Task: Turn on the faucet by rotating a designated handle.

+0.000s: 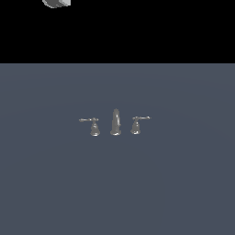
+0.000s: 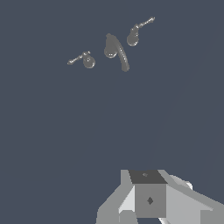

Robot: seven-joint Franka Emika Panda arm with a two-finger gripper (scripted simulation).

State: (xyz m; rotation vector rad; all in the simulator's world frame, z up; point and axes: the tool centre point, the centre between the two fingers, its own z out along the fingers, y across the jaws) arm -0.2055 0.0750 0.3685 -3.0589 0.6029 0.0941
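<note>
Gripper [image 2: 148,205] hardware shows only as a grey block at the edge of the wrist view; fingertips are in frame at the bottom, but whether the jaws stand apart or closed cannot be told, and nothing is seen held. It hangs well apart from the faucet [image 1: 115,122], touching none of it. Count: 1 faucet set in 3 pieces on 1 flat grey-blue surface [image 1: 114,193]. 1 tall tapering spout [image 1: 115,121] stands upright between 2 bell-based handles. The handle [image 1: 93,125] stands at the exterior view's left, lever pointing left. Its twin [image 1: 137,124] stands at the right, lever pointing right. 1 arm fragment [image 1: 57,2] shows at the top edge.
</note>
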